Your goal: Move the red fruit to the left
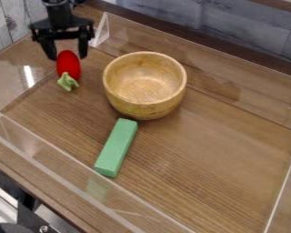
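Red fruit (68, 66) beneath spread tool (62, 43).

1 red fruit (68, 67), 1 wooden bowl (145, 84), 1 green block (116, 146) (rect.) — 1 gripper (62, 41).

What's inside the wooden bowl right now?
The wooden bowl looks empty: only bare wood shows on its floor and far inner wall. The near rim hides a strip of the inner wall closest to the camera. The red fruit lies outside, to its left.

A round light wooden bowl (145, 84) sits at upper centre; a green rectangular block (116, 146) lies below it on the brown wooden table (221, 155).
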{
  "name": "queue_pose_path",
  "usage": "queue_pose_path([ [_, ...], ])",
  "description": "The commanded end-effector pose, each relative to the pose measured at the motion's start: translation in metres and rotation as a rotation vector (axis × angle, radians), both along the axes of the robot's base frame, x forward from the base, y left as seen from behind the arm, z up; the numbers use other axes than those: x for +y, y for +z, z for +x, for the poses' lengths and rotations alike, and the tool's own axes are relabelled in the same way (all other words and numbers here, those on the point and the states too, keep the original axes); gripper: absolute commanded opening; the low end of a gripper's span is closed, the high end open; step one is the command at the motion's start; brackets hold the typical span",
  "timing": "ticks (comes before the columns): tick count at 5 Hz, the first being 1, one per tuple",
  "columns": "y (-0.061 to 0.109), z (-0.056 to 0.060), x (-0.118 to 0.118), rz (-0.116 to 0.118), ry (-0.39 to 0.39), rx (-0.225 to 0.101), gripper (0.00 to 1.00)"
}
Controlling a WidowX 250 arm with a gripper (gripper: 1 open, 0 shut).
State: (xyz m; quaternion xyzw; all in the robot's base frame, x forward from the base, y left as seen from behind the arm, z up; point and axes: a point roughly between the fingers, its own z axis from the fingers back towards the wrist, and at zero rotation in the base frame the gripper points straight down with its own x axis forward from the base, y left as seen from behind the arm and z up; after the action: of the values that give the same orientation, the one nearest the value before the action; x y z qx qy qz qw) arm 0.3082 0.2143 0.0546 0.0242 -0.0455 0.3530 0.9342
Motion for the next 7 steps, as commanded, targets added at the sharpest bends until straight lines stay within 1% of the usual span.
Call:
queue_pose_path([
  [1, 0.031, 0.014, 0.001, 0.023, -0.028, -0.054, 1.0],
  [2, 0.042, 0.017, -0.001, 0.009, -0.048, -0.059, 1.0],
  [3, 0.048, 0.019, -0.015, -0.004, -0.064, -0.062, 1.0],
  [4, 0.051, 0.022, -0.027, -0.012, -0.081, -0.062, 1.0],
  [6, 0.06, 0.015, -0.042, -0.036, -0.237, -0.063, 1.0],
  [7, 0.069, 0.014, -0.055, -0.048, -0.303, -0.064, 1.0],
])
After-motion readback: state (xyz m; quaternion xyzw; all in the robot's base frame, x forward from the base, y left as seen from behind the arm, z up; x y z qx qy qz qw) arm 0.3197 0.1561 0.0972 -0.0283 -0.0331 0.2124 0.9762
